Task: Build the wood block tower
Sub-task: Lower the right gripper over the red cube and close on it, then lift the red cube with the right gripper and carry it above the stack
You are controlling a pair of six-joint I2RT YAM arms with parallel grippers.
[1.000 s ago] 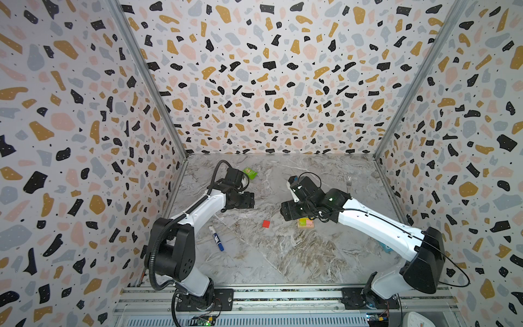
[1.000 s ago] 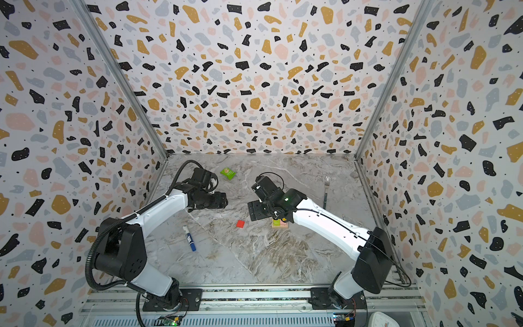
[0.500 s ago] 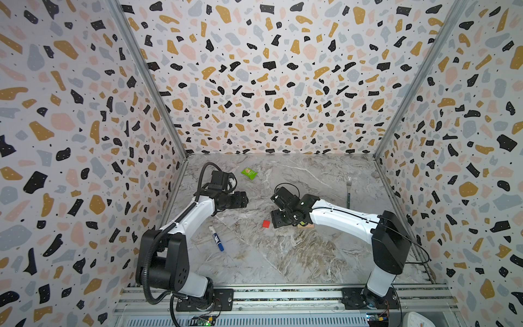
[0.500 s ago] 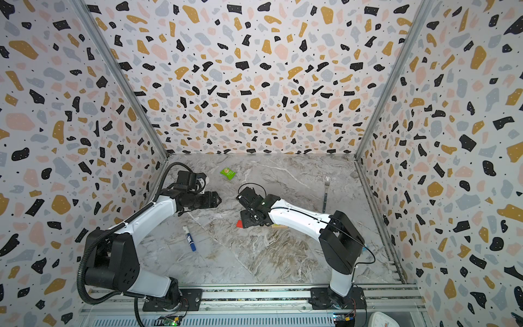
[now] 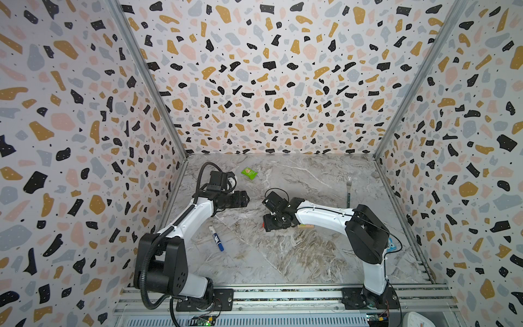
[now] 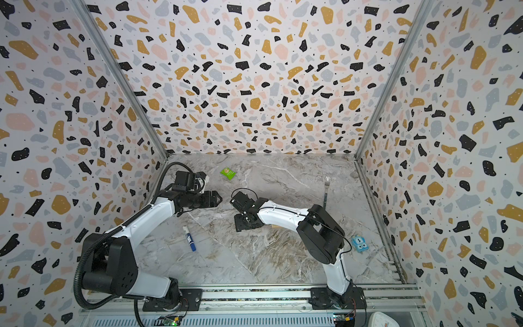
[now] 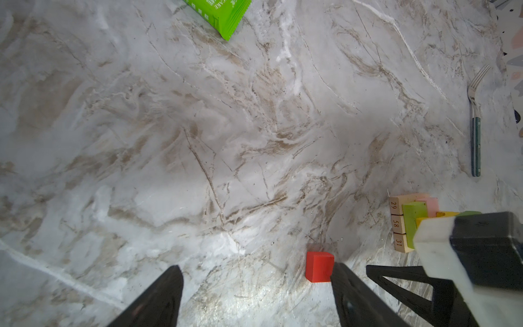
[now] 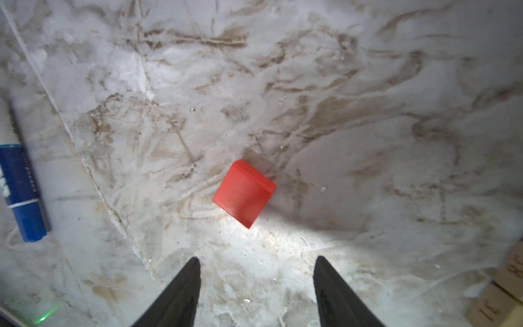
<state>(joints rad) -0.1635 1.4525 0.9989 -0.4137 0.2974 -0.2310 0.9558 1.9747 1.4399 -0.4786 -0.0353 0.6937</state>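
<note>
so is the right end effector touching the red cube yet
Apart. The right wrist view shows bare table between the red cube and the open right end effector.

Your work surface is a marble-patterned tabletop [image 5: 283, 263], grey-white with brown veins. At the back left you have a flat green packet [image 5: 249, 173]. On the right side a fork [image 5: 349, 191] lies with its tines toward the back wall. A marker pen [image 5: 216, 238] lies at the left, blue end toward the front rail. Near the middle a red cube [image 8: 244, 194] sits alone on the marble, near but apart from three numbered tan bars [image 7: 397, 223] lying side by side. A small light-blue toy [image 6: 359, 244] rests at the right.
</note>
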